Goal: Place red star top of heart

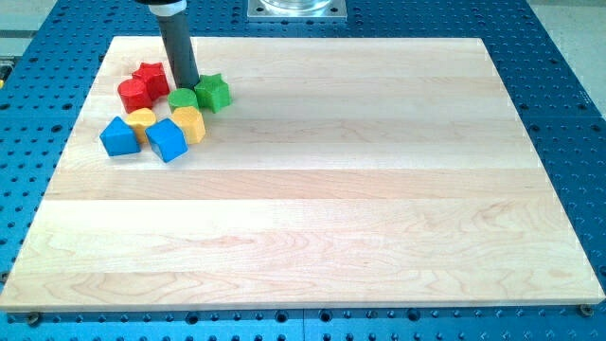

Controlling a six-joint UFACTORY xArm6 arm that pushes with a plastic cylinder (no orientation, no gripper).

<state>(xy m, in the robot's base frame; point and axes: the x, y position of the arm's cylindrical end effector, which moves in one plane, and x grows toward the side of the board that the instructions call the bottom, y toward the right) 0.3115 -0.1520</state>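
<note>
The surface (pixel 312 189) is a pale wooden board of glued planks, lying on a blue metal base plate (pixel 554 85) dotted with rows of small holes; a grey metal mount (pixel 296 8) shows at the view's top edge, and of the room only some grey floor at the top corners and part of a dark object at the left edge can be seen. All the blocks sit clustered in the board's upper left corner. The red star-shaped block (pixel 151 77) lies at the view's top of the cluster, touching a red rounded block (pixel 133 94) just below and to its left. My tip (pixel 184 90), the lower end of the dark rod, stands just to the right of the red star, between it and the green star-shaped block (pixel 213 92), and touches or nearly touches the green rounded block (pixel 182 98). Below these lie a yellow rounded block (pixel 141 120), whose shape I cannot make out surely, a yellow block (pixel 189 122), a blue cube-like block (pixel 119 136) and a blue house-shaped block (pixel 167 139). There is no claw on this arm, only the rod, holding nothing.
</note>
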